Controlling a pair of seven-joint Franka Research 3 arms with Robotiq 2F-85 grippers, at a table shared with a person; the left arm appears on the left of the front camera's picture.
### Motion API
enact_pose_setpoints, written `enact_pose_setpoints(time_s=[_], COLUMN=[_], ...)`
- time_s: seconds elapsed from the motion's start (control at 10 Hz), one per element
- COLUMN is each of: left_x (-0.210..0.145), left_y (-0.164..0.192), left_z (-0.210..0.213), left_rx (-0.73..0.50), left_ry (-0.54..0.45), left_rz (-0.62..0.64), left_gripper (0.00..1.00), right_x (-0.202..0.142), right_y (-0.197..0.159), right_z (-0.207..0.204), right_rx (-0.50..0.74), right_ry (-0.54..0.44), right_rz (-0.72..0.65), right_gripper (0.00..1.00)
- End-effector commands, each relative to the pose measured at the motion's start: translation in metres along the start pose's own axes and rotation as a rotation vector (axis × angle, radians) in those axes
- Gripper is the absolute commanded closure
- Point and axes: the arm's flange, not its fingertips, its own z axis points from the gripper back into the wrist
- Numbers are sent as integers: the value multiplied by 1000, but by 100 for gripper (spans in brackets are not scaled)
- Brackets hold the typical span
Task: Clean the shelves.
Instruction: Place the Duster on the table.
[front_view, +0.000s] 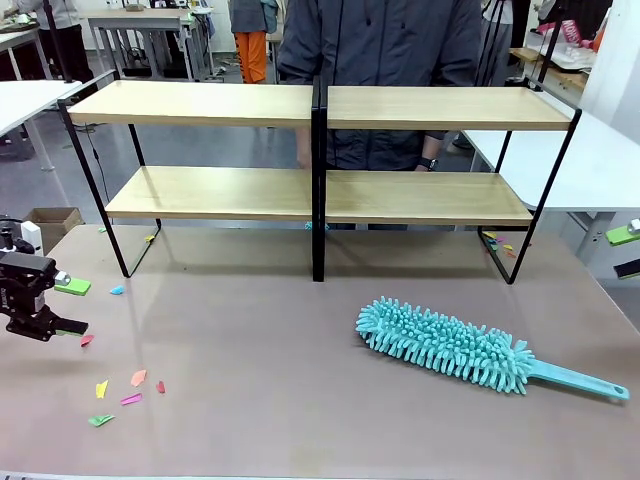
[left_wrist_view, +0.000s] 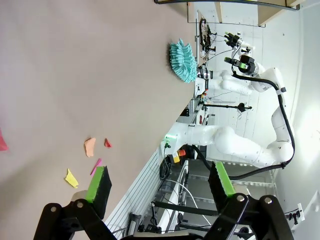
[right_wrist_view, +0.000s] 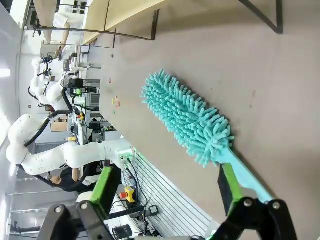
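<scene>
The right gripper (right_wrist_view: 167, 187) is hovering with its jaws spread wide and empty, well above the table, beyond the handle of the teal duster (right_wrist_view: 187, 117). The left gripper (left_wrist_view: 162, 185) is also standing open, holding nothing. The shelves (front_view: 320, 105) are standing beyond both grippers, toward the person (front_view: 385, 45).

The shelves (front_view: 320, 150) stand at the far side of my surface (front_view: 260, 340). The duster (front_view: 450, 345) lies before them, right; paper scraps (front_view: 125, 385) lie left.

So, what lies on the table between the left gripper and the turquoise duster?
In the front view, small coloured paper scraps lie near the left gripper; the rest of the brown tabletop up to the duster is bare.
</scene>
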Motion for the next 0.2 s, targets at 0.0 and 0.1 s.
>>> enact_pose_setpoints(time_s=[0.0,0.1], left_x=[0,0], left_y=[0,0], left_z=[-2,-2], left_rx=[-26,-26], left_ry=[-19,-19], left_rz=[-23,-23], left_gripper=[0,0], right_x=[-3,-3], right_y=[-2,-2], right_z=[1,1], right_rx=[-14,-14], right_ry=[-2,-2], right_rz=[7,7], right_gripper=[0,0])
